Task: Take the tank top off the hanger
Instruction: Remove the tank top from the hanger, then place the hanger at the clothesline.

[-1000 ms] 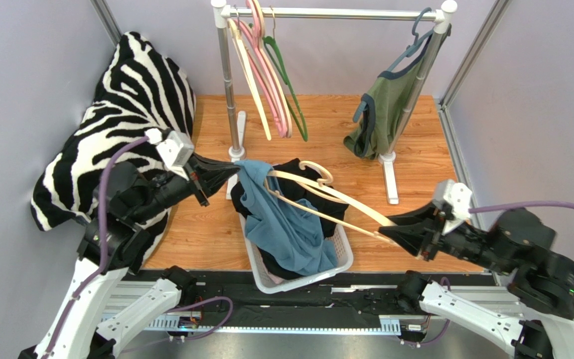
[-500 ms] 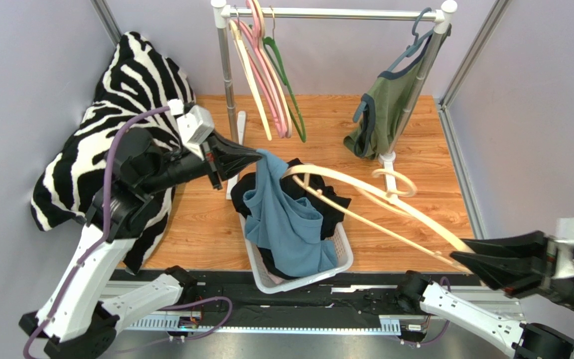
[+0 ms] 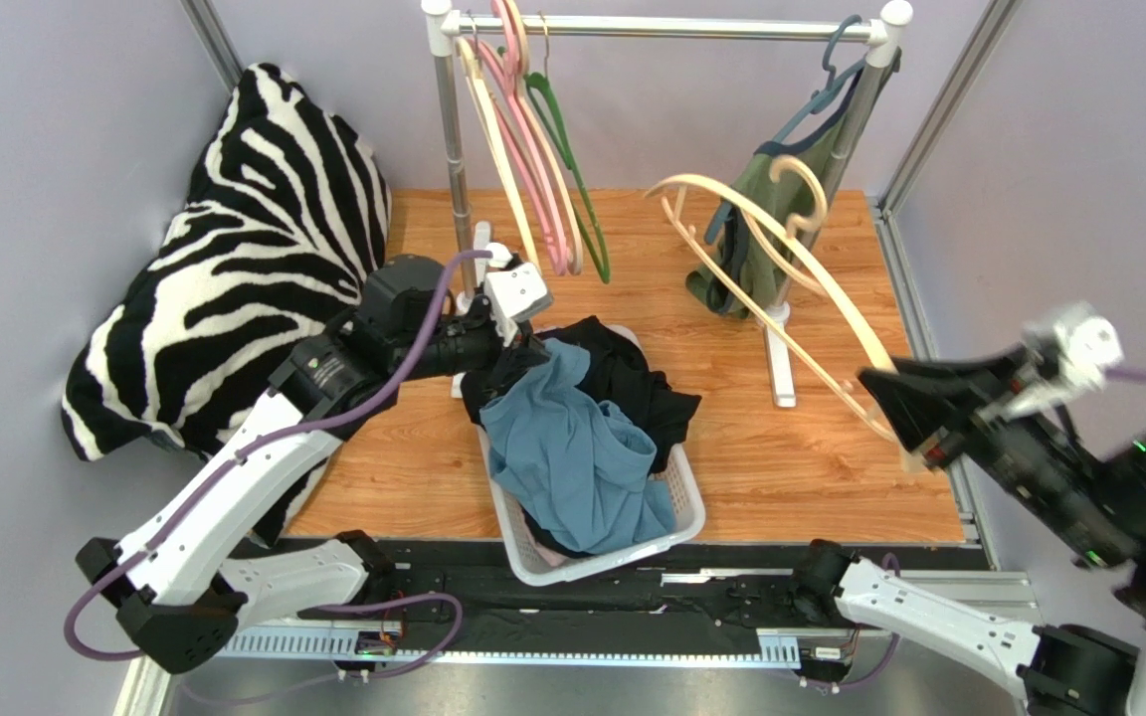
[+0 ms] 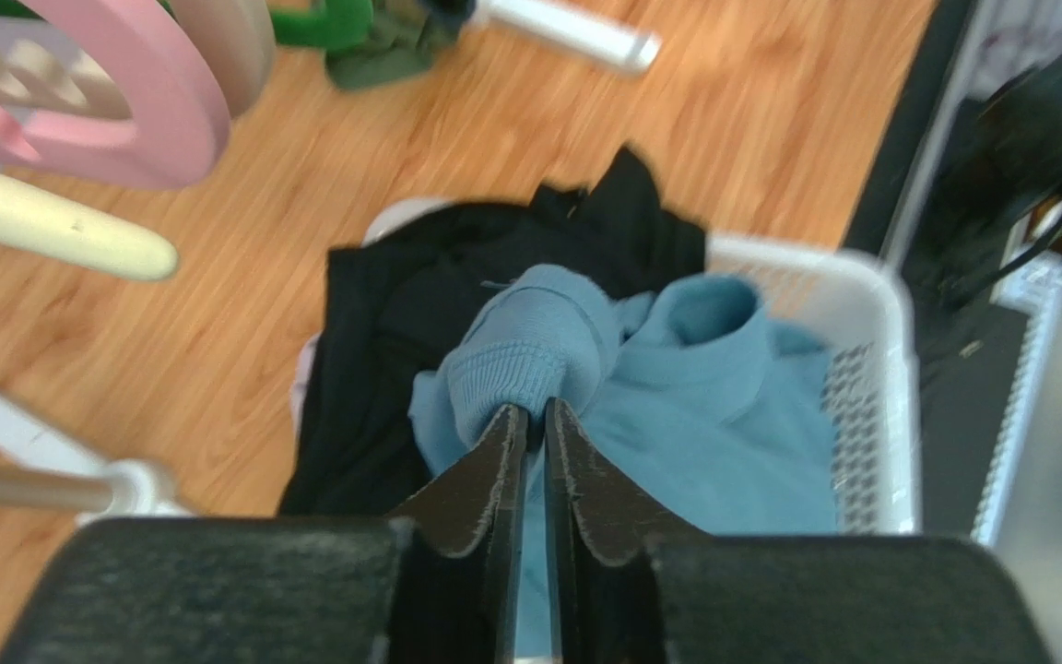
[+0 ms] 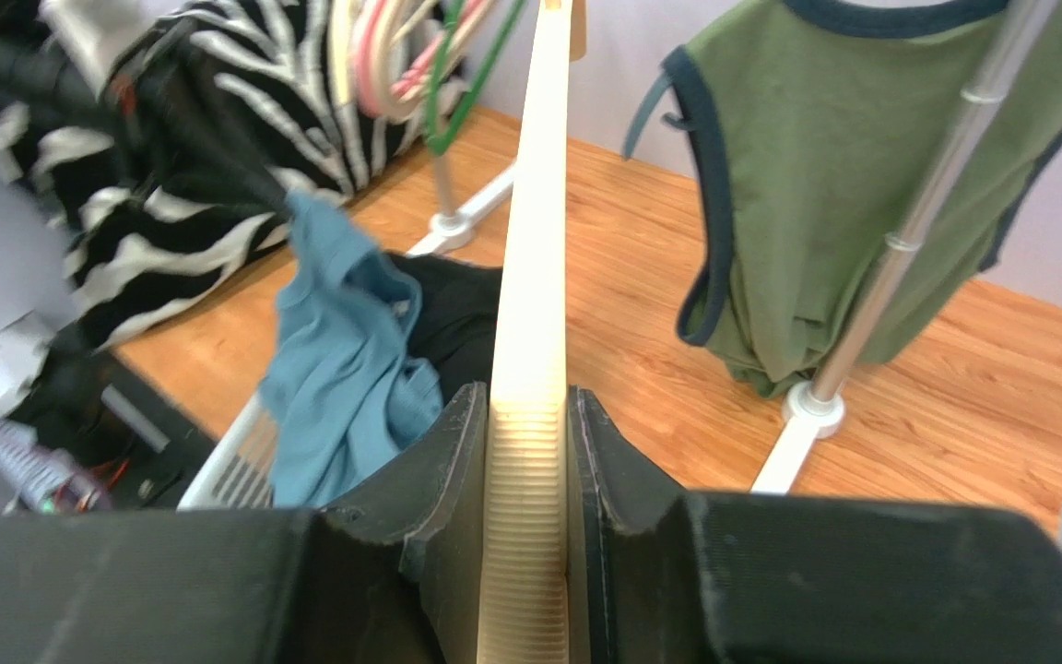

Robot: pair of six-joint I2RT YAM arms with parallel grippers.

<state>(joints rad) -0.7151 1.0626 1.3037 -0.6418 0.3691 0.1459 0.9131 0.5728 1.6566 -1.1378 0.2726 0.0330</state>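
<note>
Two grippers checked. Found the right gripper (image 5: 530, 401) clamped tight on the cream hanger (image 5: 537, 208), up at 2 o'clock from the white basket (image 3: 688, 507). Found the blue tank top (image 3: 579, 463) piled in that basket on black clothes (image 3: 632, 373), well apart from the hanger. Saw the left gripper (image 4: 533, 408) nearly closed, tips against the blue cloth at the basket's 11 o'clock. Could not tell if pinched.

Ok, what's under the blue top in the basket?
A black garment lies beneath the blue top, showing at the basket's far side. How far it runs underneath, and the basket floor, are covered.
</note>
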